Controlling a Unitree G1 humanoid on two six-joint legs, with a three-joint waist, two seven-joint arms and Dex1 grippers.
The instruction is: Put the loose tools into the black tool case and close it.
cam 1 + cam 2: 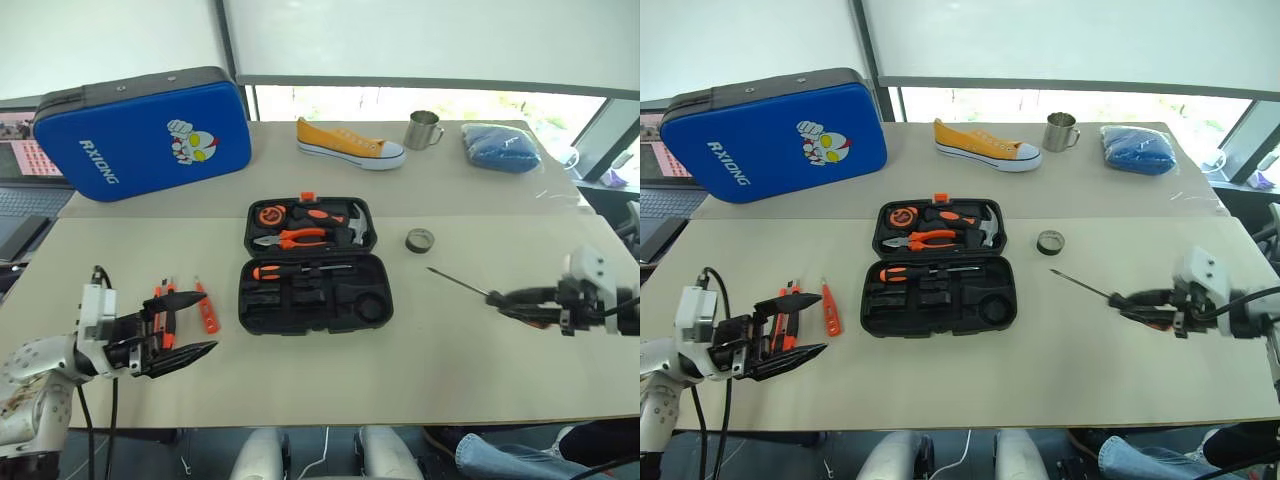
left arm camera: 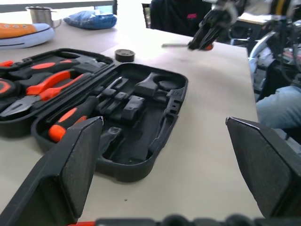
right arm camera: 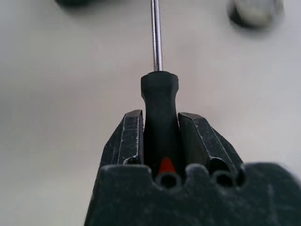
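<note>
Screwdriver sits clamped in the right gripper beside the open tool case; left gripper gapes wide.

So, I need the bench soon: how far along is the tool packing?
One screwdriver already lies in the open case. The right hand grips another screwdriver. Left: the tape roll, the tools near the open left hand, then closing the case.

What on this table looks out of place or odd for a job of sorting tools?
A yellow canvas sneaker with a white sole lies at the table's far edge, beside a steel mug and a blue crumpled cloth. None of them is a tool. Nothing looks spilled or broken.
</note>
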